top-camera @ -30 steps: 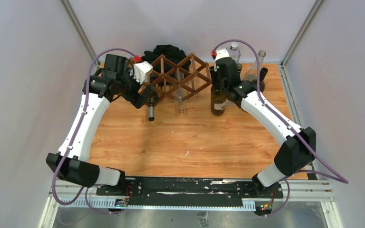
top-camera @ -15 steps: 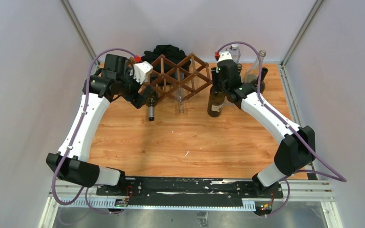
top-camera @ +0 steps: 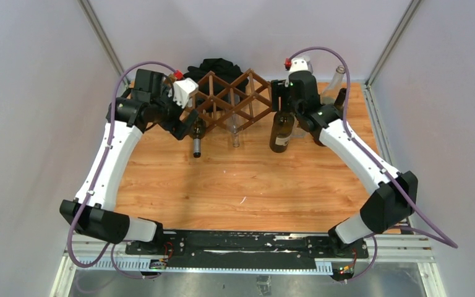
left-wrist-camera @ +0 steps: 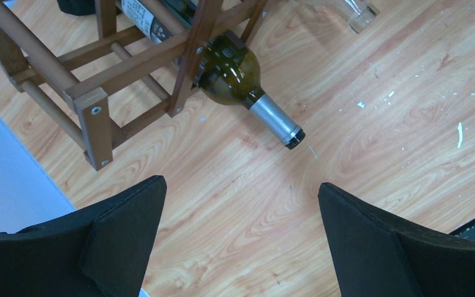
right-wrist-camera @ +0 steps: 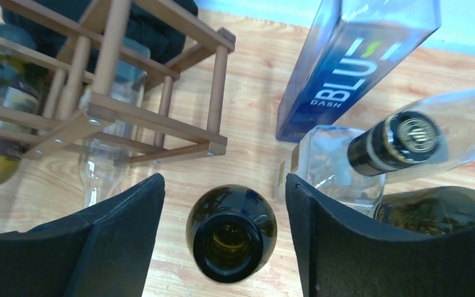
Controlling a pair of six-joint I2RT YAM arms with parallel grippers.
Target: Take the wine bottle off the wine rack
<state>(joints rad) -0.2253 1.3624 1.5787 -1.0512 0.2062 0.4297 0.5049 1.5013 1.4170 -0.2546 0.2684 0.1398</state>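
The dark brown lattice wine rack [top-camera: 232, 99] stands at the back of the table. A dark wine bottle [top-camera: 282, 131] stands upright on the wood just right of it. My right gripper [top-camera: 282, 102] hovers over its mouth [right-wrist-camera: 231, 234], open, fingers either side and clear of the glass. A green bottle [left-wrist-camera: 235, 71] with a silver-capped neck lies in the rack's lower left cell [left-wrist-camera: 93, 117], its neck poking out over the table. My left gripper [left-wrist-camera: 241, 182] is open above bare wood to the left of that neck, holding nothing.
A black cloth heap [top-camera: 219, 65] lies behind the rack. Several bottles crowd the back right corner [top-camera: 337, 93], among them a blue square one [right-wrist-camera: 352, 68] and a capped clear one [right-wrist-camera: 402, 142]. A clear bottle [right-wrist-camera: 102, 167] lies in the rack's right part.
My right gripper has opened off the dark bottle's neck and lifted slightly back; the bottle stands free on the table. The left arm has not moved.
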